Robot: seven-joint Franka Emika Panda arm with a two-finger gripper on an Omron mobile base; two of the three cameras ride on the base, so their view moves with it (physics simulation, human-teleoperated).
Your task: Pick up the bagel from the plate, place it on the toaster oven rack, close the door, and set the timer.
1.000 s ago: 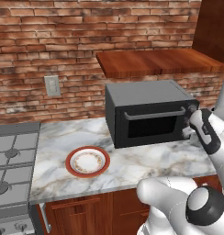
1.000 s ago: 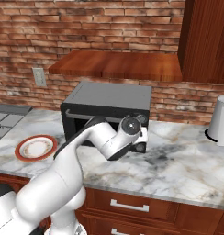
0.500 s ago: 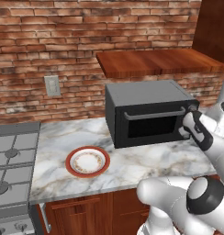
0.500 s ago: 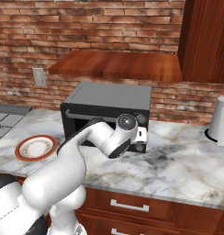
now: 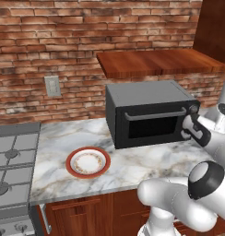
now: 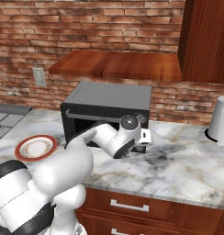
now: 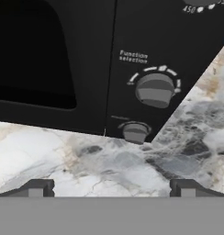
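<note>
Hovering wide-open tool (image 7: 111,187) over bare counter (image 7: 86,160) beside toaster oven (image 5: 149,113) knobs (image 7: 154,90).

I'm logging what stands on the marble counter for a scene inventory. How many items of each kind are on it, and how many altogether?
Boxy dark grey toaster oven, door shut: 1
Round white plate with red-orange rim, nothing on it: 1
White paper towel roll on a holder at the right end of the counter: 1
Total: 3
</note>
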